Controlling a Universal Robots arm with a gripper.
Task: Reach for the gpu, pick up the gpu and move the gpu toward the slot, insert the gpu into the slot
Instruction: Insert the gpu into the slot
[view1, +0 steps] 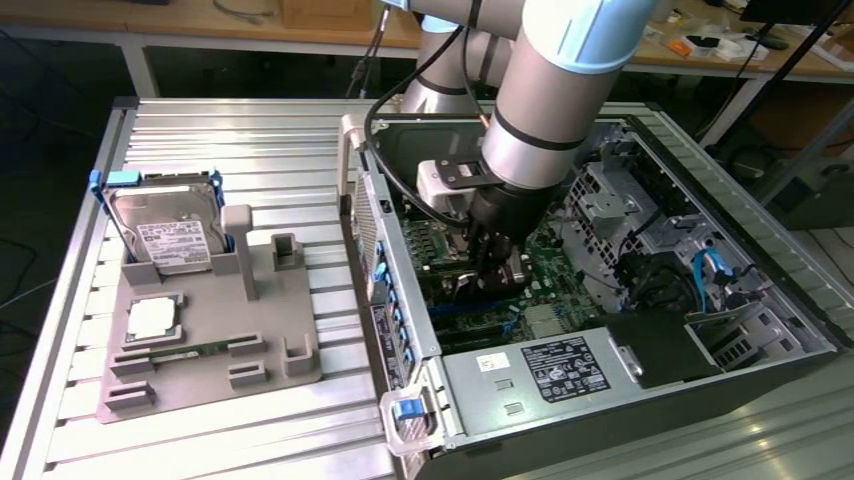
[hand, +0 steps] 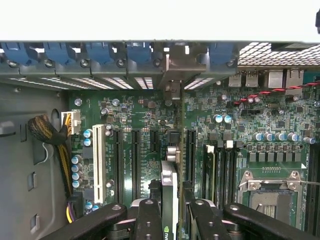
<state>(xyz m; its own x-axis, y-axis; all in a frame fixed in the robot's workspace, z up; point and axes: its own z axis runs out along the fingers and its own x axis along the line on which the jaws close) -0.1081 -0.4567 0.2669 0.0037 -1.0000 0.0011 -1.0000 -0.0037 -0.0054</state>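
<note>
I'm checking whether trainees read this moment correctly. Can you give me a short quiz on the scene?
1. True or false: the hard drive lies inside the computer case.
2. What sits between the fingers of the end effector? A) a screwdriver B) the gpu C) a cloth
3. On which side of the exterior view does the grey fixture lie?

Key
1. False: the hard drive stands on the grey fixture, outside the computer case.
2. B: the wrist view shows the gpu edge-on between the fingers, over the motherboard.
3. The exterior view's left.
</note>
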